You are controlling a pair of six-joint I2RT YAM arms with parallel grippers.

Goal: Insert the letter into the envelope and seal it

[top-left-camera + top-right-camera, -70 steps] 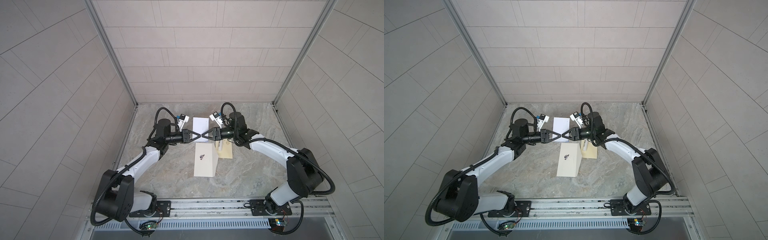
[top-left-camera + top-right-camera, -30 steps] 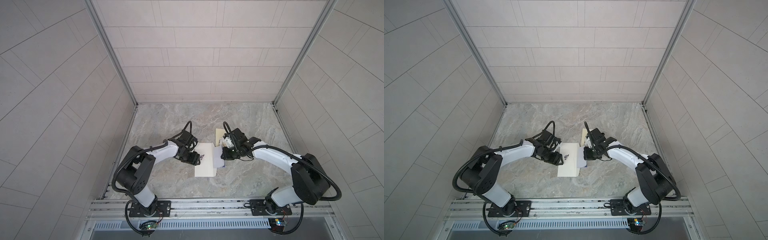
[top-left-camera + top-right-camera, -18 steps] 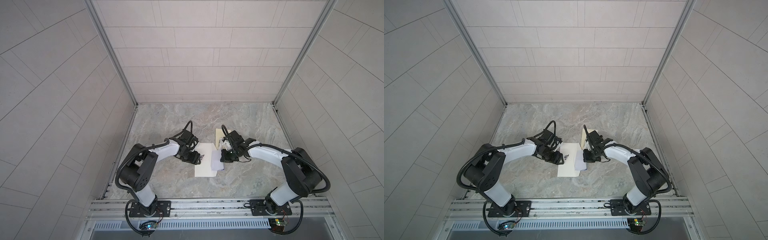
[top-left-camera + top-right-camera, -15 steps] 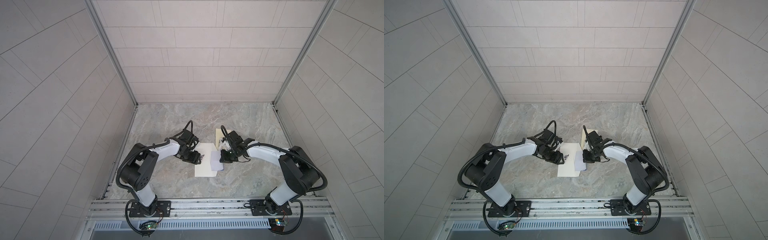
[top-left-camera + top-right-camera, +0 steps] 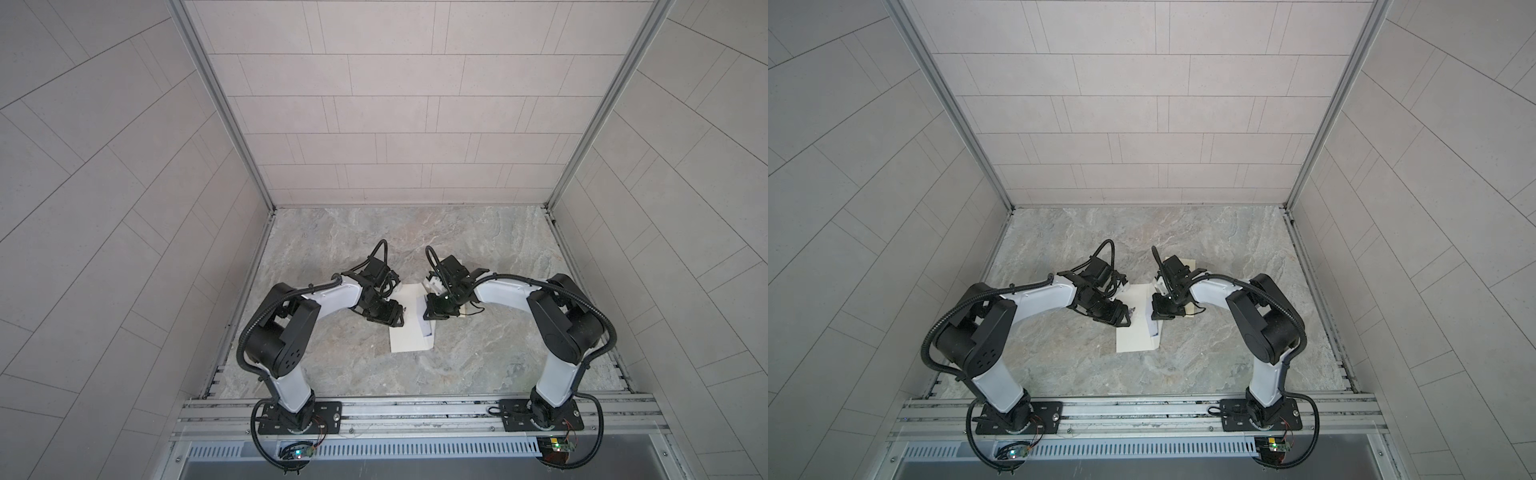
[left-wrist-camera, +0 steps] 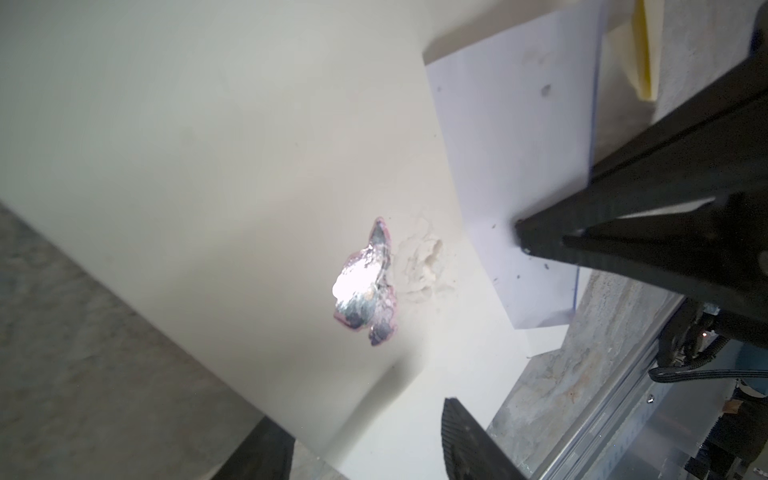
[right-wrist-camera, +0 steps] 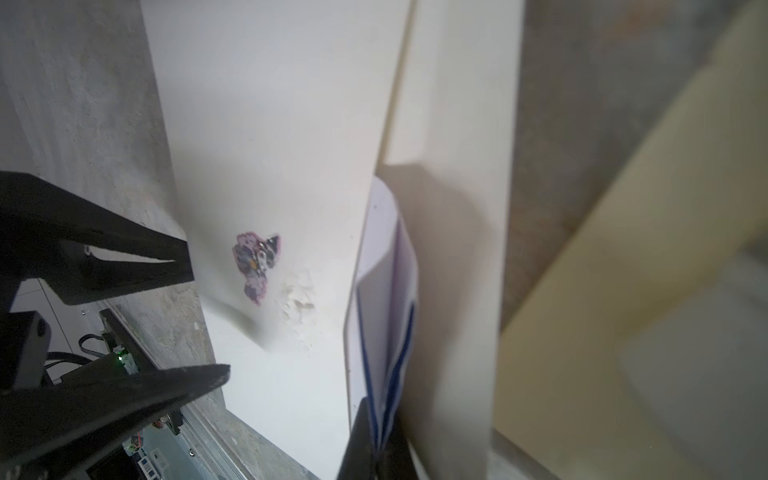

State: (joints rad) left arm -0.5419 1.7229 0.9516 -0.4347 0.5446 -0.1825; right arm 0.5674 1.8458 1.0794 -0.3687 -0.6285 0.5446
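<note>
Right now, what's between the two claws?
The white envelope with its shiny sticker lies between the left gripper and right gripper holding the letter; both top views show it.

The cream rectangular paper envelope (image 5: 409, 337) lay centrally on the grey marbled tabletop (image 5: 478, 370), between the left gripper (image 5: 395, 322) and the right gripper (image 5: 432, 314). The white blue-edged paper letter (image 6: 511, 166) lay on its right part. The pale yellow paper sheet (image 5: 1188, 263) lay just right of both
</note>
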